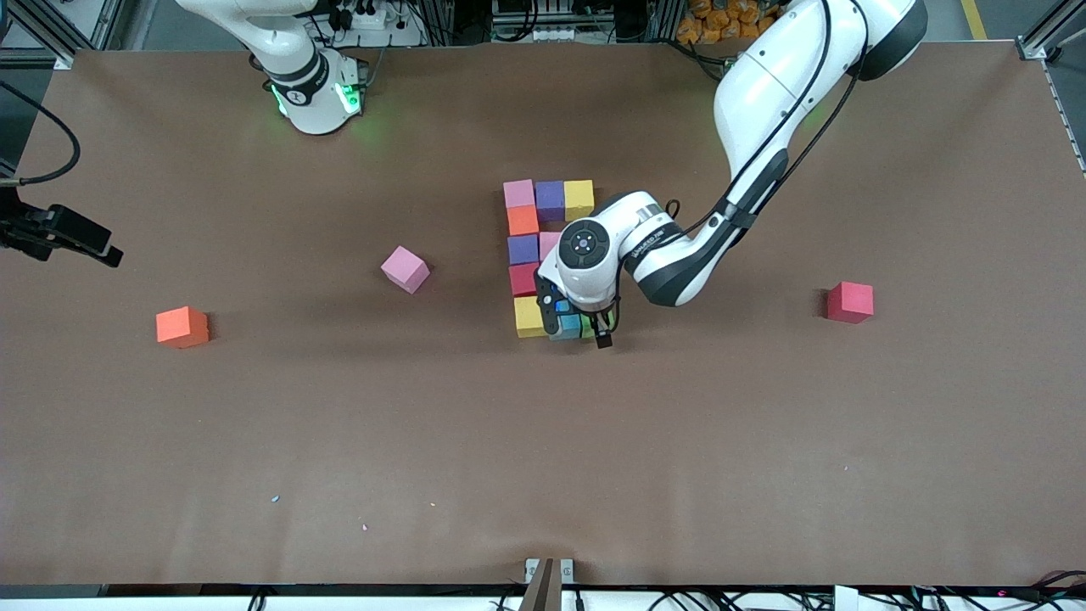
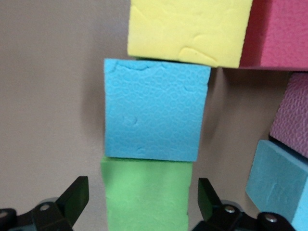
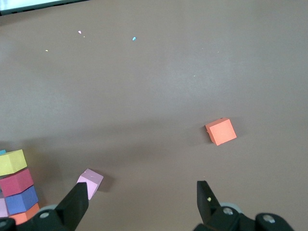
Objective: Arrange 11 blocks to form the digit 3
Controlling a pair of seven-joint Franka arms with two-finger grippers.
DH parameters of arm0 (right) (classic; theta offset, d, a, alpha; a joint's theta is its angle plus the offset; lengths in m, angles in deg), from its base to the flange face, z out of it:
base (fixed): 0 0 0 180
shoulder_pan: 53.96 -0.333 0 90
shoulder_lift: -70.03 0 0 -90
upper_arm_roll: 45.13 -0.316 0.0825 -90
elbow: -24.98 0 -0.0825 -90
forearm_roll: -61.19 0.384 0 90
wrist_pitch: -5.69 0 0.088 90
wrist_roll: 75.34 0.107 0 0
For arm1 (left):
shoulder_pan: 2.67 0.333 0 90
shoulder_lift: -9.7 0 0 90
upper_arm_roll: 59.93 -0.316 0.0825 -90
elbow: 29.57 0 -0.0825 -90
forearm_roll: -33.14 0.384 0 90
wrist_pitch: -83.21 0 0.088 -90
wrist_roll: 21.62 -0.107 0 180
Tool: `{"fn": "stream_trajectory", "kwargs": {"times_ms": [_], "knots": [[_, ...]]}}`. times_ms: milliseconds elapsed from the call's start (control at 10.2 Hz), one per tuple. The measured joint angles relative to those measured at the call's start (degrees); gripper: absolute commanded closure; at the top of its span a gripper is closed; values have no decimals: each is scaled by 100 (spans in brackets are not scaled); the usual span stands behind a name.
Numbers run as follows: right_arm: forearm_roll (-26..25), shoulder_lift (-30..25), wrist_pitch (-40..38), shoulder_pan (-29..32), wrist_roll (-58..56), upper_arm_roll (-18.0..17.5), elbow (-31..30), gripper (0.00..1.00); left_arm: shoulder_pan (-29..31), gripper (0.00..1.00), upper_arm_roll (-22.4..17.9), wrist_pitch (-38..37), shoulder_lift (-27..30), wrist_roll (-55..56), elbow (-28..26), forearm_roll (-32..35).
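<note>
The blocks form a figure mid-table: pink (image 1: 518, 193), purple (image 1: 550, 199) and yellow (image 1: 579, 198) in the row nearest the robots, then orange (image 1: 523, 220), purple (image 1: 523, 249), pink (image 1: 549, 243), red (image 1: 523, 278), yellow (image 1: 529, 316) and light blue (image 1: 567, 323). My left gripper (image 1: 585, 329) is low over the end of the row nearest the front camera. In the left wrist view it (image 2: 143, 202) is open and straddles a green block (image 2: 144, 197) with a gap on each side. That block touches the light blue one (image 2: 154, 110). My right gripper (image 3: 142, 204) is open and empty, high over the table.
Loose blocks lie apart from the figure: a pink one (image 1: 405, 269) and an orange one (image 1: 181, 327) toward the right arm's end, a red one (image 1: 849, 301) toward the left arm's end. Another light blue block (image 2: 279, 185) shows beside the left gripper.
</note>
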Motion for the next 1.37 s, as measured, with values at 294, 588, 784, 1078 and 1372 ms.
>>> {"fn": "stream_trajectory", "kwargs": {"times_ms": [294, 588, 784, 1078, 1372], "knots": [[0, 0, 0, 0, 0, 0, 0, 0, -39, 0, 45, -214, 274, 250, 78, -77], [0, 1, 0, 0, 0, 1, 0, 0, -45, 0, 119, -951, 931, 1139, 108, -370], [0, 1, 0, 0, 0, 1, 0, 0, -12, 0, 105, -1455, 1471, 2042, 127, -421], [0, 1, -12, 0, 0, 1, -8, 0, 527, 0, 26, -2047, 2342, 2738, 163, -424], [-3, -16, -25, -2, 0, -2, -65, 0, 1797, 0, -16, -2510, 3284, 2749, 191, -429]]}}
